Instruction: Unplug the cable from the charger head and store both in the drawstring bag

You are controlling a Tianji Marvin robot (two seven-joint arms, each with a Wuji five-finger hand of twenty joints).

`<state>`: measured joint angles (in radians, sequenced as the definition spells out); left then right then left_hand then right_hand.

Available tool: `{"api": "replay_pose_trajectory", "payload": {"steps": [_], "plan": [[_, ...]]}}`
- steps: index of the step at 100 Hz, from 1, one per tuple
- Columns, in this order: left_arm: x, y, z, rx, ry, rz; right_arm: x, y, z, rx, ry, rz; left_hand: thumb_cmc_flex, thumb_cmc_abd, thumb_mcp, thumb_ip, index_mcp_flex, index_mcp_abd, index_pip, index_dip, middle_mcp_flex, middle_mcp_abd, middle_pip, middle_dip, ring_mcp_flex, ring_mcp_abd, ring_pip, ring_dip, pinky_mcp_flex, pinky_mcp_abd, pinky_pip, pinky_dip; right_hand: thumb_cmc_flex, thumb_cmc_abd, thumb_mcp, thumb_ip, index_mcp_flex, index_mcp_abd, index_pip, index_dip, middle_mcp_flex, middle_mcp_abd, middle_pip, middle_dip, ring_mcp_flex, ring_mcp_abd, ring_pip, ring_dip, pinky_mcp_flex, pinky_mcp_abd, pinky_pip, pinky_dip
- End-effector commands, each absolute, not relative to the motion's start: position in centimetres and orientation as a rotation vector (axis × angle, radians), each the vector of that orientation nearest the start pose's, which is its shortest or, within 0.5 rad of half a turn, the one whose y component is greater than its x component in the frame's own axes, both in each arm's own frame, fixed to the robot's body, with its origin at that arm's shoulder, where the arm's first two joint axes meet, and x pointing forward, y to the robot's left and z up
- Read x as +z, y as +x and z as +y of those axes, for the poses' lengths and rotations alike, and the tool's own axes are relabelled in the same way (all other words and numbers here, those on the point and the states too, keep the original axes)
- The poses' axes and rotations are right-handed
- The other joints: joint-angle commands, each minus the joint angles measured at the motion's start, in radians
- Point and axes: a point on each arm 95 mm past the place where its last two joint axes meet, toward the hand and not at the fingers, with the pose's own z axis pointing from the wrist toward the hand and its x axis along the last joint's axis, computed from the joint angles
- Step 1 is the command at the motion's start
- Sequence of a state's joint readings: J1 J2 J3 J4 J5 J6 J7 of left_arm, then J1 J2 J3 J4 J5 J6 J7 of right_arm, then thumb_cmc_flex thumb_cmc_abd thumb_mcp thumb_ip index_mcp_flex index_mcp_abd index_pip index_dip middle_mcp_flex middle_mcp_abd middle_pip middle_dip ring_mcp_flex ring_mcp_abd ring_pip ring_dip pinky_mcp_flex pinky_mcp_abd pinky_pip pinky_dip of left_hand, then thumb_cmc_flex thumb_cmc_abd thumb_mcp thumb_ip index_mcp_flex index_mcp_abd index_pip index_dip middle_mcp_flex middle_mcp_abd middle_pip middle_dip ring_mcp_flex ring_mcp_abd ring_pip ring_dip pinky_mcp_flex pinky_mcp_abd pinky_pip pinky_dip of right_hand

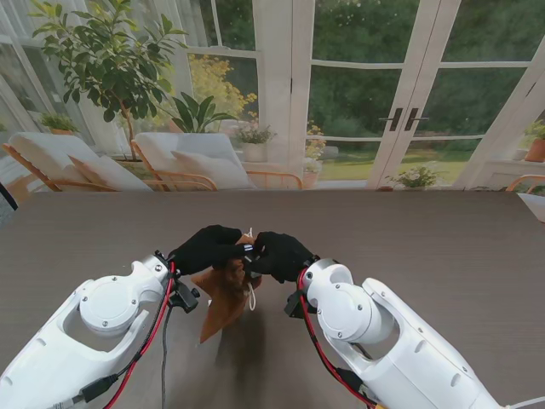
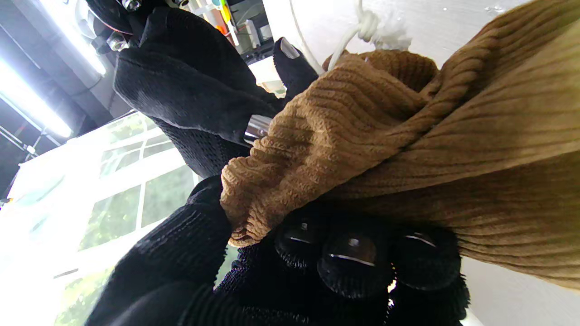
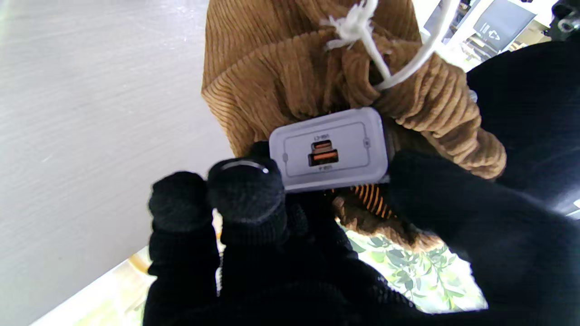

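A brown corduroy drawstring bag (image 1: 223, 294) hangs above the table between my two black-gloved hands. My left hand (image 1: 207, 247) is shut on the bag's gathered rim (image 2: 290, 154). My right hand (image 1: 279, 254) is part open around the white charger head (image 3: 330, 149), pinched between thumb and fingers at the bag's mouth (image 3: 376, 113). Its port face with two orange sockets points at the right wrist camera, and no cable is plugged in. A white drawstring (image 3: 362, 31) with a knot dangles from the bag. The cable is not visible.
The dark wood-grain table (image 1: 443, 247) stretches around both arms. Behind its far edge are glass doors, chairs and plants.
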<state>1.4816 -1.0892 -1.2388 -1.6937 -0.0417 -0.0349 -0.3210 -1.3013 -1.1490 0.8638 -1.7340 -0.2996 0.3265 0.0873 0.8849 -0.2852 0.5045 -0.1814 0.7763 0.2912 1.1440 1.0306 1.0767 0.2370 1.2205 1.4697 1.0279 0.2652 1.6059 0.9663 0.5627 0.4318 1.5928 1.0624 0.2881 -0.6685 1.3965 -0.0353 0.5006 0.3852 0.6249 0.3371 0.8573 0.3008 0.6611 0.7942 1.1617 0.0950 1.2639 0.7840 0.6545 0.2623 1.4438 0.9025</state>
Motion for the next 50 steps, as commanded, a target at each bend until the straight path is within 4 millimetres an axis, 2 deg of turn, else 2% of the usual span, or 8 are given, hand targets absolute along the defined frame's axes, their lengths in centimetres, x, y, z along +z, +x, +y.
{"api": "replay_pose_trajectory", "payload": {"steps": [1, 14, 20, 25, 29, 41, 45, 50], "plan": [[-26.51, 41.04, -3.46, -2.239, -2.067, 1.283, -25.32, 40.4, 14.74, -2.078, -1.958, -1.584, 0.06, 0.028, 0.014, -0.003, -0.024, 0.045, 0.028, 0.01, -0.006, -0.021, -0.025, 0.021, -0.025, -0.018, 0.01, 0.013, -0.016, -0.005, -0.011, 0.017, -0.017, -0.058, 0.153, 0.032, -0.056, -0.097, -0.001, -0.03, -0.045, -0.113, 0.006, 0.009, -0.025, -0.011, 0.017, 0.015, -0.076, -0.023, -0.011, 0.067], [-26.49, 41.06, -3.41, -2.239, -2.067, 1.281, -25.29, 40.41, 14.74, -2.065, -1.938, -1.59, 0.06, 0.027, 0.012, -0.003, -0.026, 0.045, 0.027, 0.009, -0.005, -0.021, -0.026, 0.021, -0.025, -0.016, 0.009, 0.014, -0.016, -0.005, -0.011, 0.018, -0.001, -0.086, 0.173, 0.049, -0.092, -0.093, 0.001, -0.046, -0.075, -0.118, 0.006, 0.011, -0.044, -0.018, 0.017, 0.019, -0.088, -0.029, -0.016, 0.074], [-26.49, 41.05, -3.39, -2.239, -2.067, 1.281, -25.27, 40.4, 14.75, -2.058, -1.925, -1.594, 0.06, 0.028, 0.012, -0.002, -0.025, 0.045, 0.027, 0.009, -0.005, -0.021, -0.026, 0.021, -0.025, -0.015, 0.009, 0.014, -0.017, -0.005, -0.012, 0.018, 0.018, -0.107, 0.173, 0.116, -0.103, -0.093, 0.01, -0.059, -0.085, -0.119, 0.006, 0.009, -0.053, -0.022, 0.016, 0.022, -0.095, -0.033, -0.022, 0.081], [-26.49, 41.04, -3.38, -2.238, -2.067, 1.281, -25.23, 40.4, 14.74, -2.049, -1.912, -1.603, 0.06, 0.029, 0.012, -0.002, -0.025, 0.045, 0.027, 0.009, -0.005, -0.021, -0.026, 0.021, -0.025, -0.015, 0.009, 0.014, -0.019, -0.005, -0.013, 0.018, 0.06, -0.19, 0.173, 0.174, -0.112, -0.095, 0.012, -0.069, -0.098, -0.123, 0.003, 0.008, -0.067, -0.02, 0.013, 0.004, -0.105, -0.037, -0.028, 0.087], [-26.49, 41.04, -3.36, -2.238, -2.066, 1.281, -25.22, 40.39, 14.73, -2.045, -1.9, -1.608, 0.06, 0.028, 0.011, -0.002, -0.024, 0.045, 0.027, 0.01, -0.005, -0.021, -0.026, 0.021, -0.025, -0.015, 0.009, 0.014, -0.019, -0.004, -0.013, 0.018, 0.117, -0.312, 0.173, 0.193, -0.117, -0.096, 0.016, -0.075, -0.103, -0.122, 0.004, 0.008, -0.079, -0.014, 0.023, -0.022, -0.109, -0.039, -0.032, 0.092], [-26.48, 41.09, -3.32, -2.24, -2.066, 1.279, -25.19, 40.35, 14.75, -2.041, -1.868, -1.638, 0.061, 0.028, 0.011, -0.002, -0.024, 0.045, 0.027, 0.009, -0.005, -0.019, -0.026, 0.02, -0.025, -0.014, 0.009, 0.014, -0.019, -0.003, -0.013, 0.019, 0.279, -0.585, 0.173, 0.196, -0.112, -0.095, 0.028, -0.075, -0.103, -0.127, 0.009, 0.008, -0.085, -0.013, 0.043, -0.054, -0.107, -0.048, -0.037, 0.097], [-26.48, 41.11, -3.32, -2.241, -2.066, 1.28, -25.22, 40.31, 14.78, -2.045, -1.861, -1.647, 0.061, 0.028, 0.011, -0.002, -0.025, 0.046, 0.026, 0.009, -0.005, -0.019, -0.027, 0.02, -0.025, -0.014, 0.008, 0.014, -0.019, -0.003, -0.014, 0.019, 0.317, -0.608, 0.173, 0.181, -0.105, -0.094, 0.034, -0.072, -0.098, -0.126, 0.013, 0.009, -0.081, -0.012, 0.05, -0.062, -0.099, -0.05, -0.036, 0.098], [-26.48, 41.14, -3.33, -2.242, -2.065, 1.281, -25.3, 40.27, 14.87, -2.058, -1.853, -1.652, 0.061, 0.028, 0.011, -0.002, -0.024, 0.046, 0.026, 0.009, -0.005, -0.019, -0.027, 0.02, -0.025, -0.014, 0.008, 0.015, -0.019, -0.003, -0.014, 0.019, 0.327, -0.574, 0.173, 0.139, -0.09, -0.095, 0.044, -0.065, -0.085, -0.127, 0.021, 0.01, -0.067, -0.02, 0.058, -0.069, -0.083, -0.051, -0.034, 0.098]]}}
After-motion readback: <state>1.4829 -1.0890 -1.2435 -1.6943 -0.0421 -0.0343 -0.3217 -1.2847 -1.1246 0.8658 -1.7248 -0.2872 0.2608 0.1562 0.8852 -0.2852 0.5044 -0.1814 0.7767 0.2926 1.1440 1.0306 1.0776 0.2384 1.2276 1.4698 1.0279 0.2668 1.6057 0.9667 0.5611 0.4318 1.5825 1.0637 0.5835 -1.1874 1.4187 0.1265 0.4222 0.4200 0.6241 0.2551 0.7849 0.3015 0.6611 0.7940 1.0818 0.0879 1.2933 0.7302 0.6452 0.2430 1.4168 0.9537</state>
